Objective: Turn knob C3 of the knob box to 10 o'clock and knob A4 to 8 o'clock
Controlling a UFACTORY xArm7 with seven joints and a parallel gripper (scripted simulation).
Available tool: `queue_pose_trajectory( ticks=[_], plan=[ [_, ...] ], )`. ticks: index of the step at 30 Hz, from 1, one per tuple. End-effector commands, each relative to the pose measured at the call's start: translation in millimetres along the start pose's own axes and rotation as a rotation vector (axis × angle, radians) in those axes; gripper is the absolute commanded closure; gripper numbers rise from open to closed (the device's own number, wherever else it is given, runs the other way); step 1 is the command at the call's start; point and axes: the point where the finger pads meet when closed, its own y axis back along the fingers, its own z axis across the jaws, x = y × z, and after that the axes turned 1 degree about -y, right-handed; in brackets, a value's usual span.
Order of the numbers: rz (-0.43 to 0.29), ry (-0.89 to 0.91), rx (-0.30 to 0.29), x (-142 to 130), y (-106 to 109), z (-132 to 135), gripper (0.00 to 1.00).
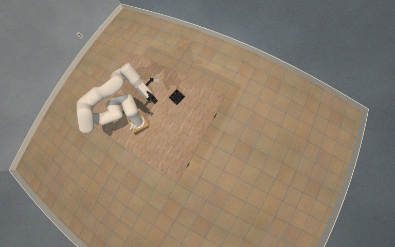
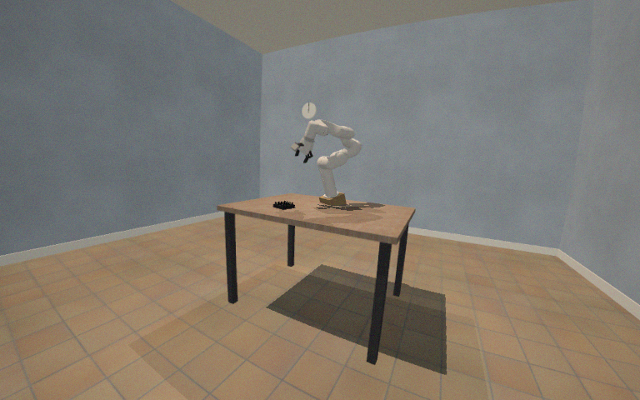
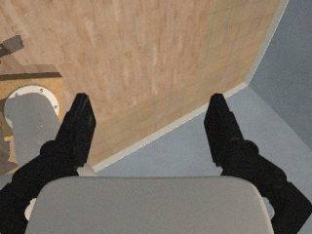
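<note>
The knob box [image 1: 176, 96] [image 2: 283, 207] is a small black square box with rows of knobs. It stands on the wooden table [image 1: 174, 139] [image 2: 358, 222], near one edge. Its knobs and marks are too small to read in either the top or the exterior view. It does not show in the wrist view. My gripper [image 1: 151, 100] [image 2: 303, 155] [image 3: 149, 107] is open and empty. It hangs high above the table, between the arm's base and the box. In the wrist view the two black fingers frame bare floor and the wall's foot.
The arm's base sits on a wooden block [image 1: 141, 127] [image 2: 332, 200] [image 3: 33, 81] on the table. The table has dark legs [image 2: 230, 257]. A tiled floor and blue walls lie around it.
</note>
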Motion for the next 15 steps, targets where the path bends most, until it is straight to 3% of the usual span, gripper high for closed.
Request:
queue_pose_trajectory(
  ticks=[1,5,7,8,15],
  plan=[
    [0.028,0.040,0.055,40.7,-13.0,-8.6,0.00],
    [0.048,0.059,0.101,66.5,-24.3,-18.4,0.00],
    [0.048,0.059,0.101,66.5,-24.3,-18.4,0.00],
    [0.061,0.068,0.137,84.1,-33.1,-26.2,0.00],
    [0.086,0.074,0.213,117.8,-53.1,-43.8,0.00]
  ],
)
